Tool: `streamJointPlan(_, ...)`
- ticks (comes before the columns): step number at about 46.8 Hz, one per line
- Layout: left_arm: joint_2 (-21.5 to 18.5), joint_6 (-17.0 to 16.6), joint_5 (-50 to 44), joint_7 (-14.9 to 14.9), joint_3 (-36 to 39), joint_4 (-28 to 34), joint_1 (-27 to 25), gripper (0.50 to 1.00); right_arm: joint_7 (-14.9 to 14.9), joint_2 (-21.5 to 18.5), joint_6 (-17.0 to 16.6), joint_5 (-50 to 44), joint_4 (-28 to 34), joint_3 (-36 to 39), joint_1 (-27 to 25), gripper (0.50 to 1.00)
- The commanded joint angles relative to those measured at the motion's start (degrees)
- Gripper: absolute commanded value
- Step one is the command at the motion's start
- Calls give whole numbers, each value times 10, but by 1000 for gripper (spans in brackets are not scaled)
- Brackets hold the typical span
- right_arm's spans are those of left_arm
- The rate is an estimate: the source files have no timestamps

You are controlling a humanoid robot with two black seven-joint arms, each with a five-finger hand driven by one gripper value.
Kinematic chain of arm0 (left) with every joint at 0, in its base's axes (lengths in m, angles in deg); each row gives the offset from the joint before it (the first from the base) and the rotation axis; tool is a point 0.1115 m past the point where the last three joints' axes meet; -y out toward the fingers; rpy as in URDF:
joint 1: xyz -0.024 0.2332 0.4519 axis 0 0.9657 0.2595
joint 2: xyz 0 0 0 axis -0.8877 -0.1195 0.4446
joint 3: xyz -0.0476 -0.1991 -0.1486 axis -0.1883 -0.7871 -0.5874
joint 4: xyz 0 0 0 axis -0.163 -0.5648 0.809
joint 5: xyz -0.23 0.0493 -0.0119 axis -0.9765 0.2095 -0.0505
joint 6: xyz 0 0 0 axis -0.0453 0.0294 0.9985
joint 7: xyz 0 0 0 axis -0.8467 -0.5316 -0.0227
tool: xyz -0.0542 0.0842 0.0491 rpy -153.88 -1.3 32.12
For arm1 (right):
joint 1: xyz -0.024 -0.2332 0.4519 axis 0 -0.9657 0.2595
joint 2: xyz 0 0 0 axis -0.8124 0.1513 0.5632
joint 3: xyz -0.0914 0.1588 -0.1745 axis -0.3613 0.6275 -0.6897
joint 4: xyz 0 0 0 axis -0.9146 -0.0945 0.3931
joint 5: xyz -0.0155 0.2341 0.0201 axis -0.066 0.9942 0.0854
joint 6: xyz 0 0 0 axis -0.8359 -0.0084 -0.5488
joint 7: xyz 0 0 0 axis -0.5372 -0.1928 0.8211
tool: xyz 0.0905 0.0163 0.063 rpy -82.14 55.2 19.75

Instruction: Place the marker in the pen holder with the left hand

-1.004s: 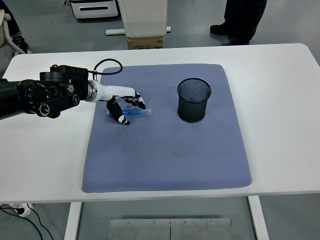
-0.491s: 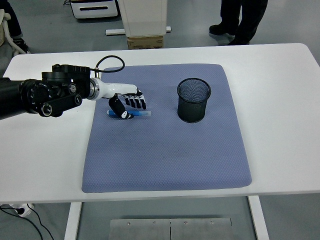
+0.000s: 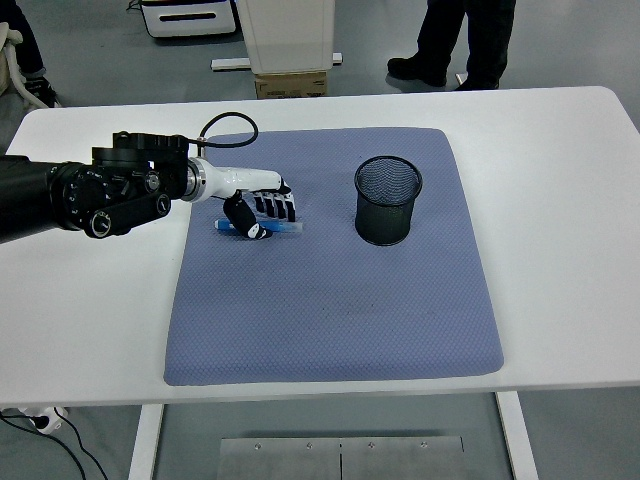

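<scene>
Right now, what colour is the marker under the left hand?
Blue, seen in the head view: marker beneath the left hand.

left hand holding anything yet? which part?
The left hand has its fingers curled over the blue marker near its middle, both ends sticking out. The marker looks to lie on the mat; firm grip cannot be told.

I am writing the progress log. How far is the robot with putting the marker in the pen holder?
Early stage. Done: the left robot hand has reached the blue marker and curls its fingers over it. In hand: the grasp; the marker lies flat on the blue mat. Left: lifting, carrying right, and dropping it into the black mesh pen holder.
</scene>
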Motion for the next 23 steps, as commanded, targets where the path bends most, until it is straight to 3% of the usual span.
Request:
streamJointPlan(1,-1,0,2,0,0,-1,-2,637,0,0,0,0,0,0,0,1000)
streamJointPlan(23,4,0,47,-3,0,-1,-21,669,0,0,0,0,0,0,0,1000)
